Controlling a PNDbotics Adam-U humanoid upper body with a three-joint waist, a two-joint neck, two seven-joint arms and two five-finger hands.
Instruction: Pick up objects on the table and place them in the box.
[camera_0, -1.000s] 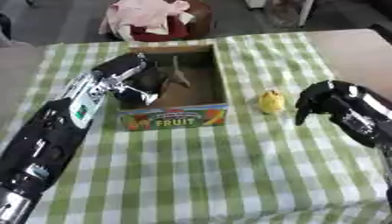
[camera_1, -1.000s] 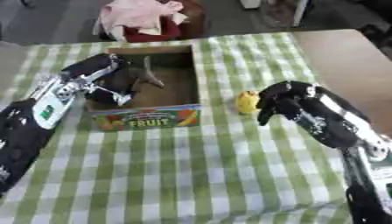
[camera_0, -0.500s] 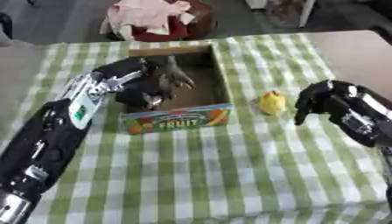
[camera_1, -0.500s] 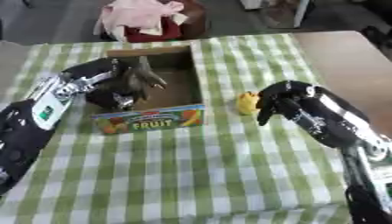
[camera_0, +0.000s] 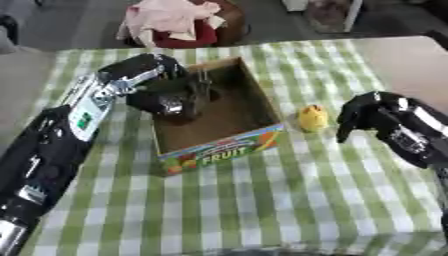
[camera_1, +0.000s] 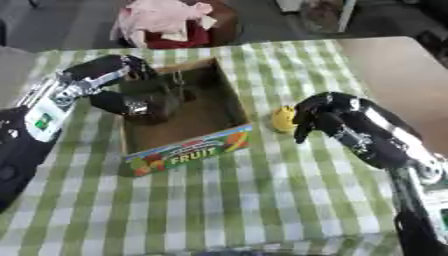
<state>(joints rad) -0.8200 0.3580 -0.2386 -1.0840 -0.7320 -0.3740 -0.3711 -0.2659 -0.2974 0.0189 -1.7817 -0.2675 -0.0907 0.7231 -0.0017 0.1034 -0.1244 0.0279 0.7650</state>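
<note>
One yellow object (camera_0: 312, 117) just left of right hand (camera_0: 360, 116) fingers (camera_0: 343, 134), box (camera_0: 229, 145) beside

Matt cardboard box (camera_0: 229, 120), checked cloth tablecloth (camera_0: 262, 200)

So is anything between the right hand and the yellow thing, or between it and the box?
Nothing visible. The yellow thing sits on bare cloth just left of the right hand; between it and the box only the box's near wall rises.
</note>
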